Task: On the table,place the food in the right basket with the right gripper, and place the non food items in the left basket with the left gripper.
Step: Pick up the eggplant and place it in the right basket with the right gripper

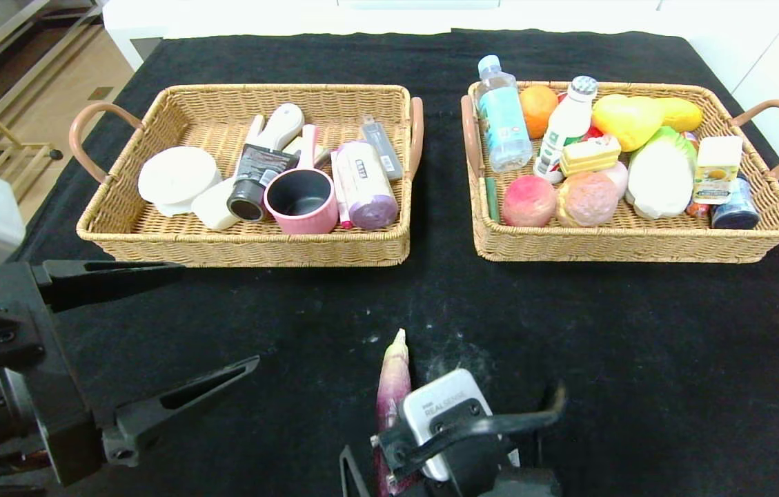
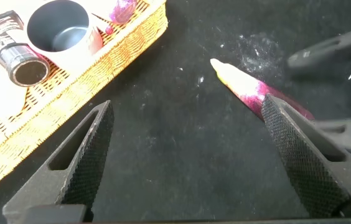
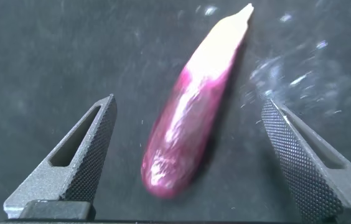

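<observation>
Eggplant [image 1: 393, 376] is lying on the table [image 1: 637, 359], near the front edge at centre, pale tip pointing toward the baskets; nothing is gripping it; right gripper [image 3: 188, 165] is hanging directly over it, fingers spread wide to either side of the purple body, no finger touching it in the right wrist view.

Left gripper [image 1: 185, 324] is hovering low at the front left of the table, fingers also standing wide apart and holding nothing; in its wrist view the eggplant's tip is showing just beyond one finger [image 2: 300, 158].

Left basket [image 1: 244, 245] is sitting at the back left, carrying the white disc [image 1: 176, 177], the black tube [image 1: 254, 181], a pink mug [image 1: 301, 200] and other toiletries; right basket [image 1: 627, 241] is sitting at the back right, well apart from the eggplant, carrying the pear [image 1: 627, 119], the yellow carton [image 1: 717, 168], a water bottle [image 1: 504, 124] and other food.
</observation>
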Robot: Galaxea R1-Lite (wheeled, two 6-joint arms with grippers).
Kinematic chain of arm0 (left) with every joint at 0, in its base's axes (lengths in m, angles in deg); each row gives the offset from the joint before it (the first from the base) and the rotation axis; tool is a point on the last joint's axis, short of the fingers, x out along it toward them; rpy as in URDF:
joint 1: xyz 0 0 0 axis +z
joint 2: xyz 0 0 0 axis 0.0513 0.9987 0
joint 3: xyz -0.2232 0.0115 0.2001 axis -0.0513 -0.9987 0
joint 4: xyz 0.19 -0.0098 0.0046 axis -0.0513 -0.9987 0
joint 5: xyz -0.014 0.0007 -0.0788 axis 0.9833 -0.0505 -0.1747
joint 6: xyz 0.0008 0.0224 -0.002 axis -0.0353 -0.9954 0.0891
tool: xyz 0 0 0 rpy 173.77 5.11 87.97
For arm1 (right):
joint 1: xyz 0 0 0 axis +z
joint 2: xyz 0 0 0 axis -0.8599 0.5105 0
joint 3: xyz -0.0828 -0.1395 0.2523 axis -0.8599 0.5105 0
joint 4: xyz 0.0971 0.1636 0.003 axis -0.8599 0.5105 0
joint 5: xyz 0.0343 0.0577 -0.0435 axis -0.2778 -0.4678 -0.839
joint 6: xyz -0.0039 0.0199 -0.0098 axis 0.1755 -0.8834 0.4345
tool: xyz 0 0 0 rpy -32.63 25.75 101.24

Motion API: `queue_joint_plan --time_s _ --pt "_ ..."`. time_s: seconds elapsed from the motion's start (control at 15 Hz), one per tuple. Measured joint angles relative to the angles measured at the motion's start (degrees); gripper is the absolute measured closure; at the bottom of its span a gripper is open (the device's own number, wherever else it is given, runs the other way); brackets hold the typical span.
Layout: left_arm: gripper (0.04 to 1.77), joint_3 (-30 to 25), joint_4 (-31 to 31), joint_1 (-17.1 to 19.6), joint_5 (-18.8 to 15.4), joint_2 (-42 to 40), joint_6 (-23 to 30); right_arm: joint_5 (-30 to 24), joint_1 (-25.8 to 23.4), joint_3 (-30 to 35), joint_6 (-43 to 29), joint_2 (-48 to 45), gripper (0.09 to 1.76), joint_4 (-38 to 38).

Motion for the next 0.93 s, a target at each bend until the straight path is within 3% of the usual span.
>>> queue_joint_plan --time_s 0.93 --pt "0.09 0.3 0.1 0.0 0.0 -0.1 0.1 3.8 -0.6 0.2 4.5 6.8 0.14 -7.5"
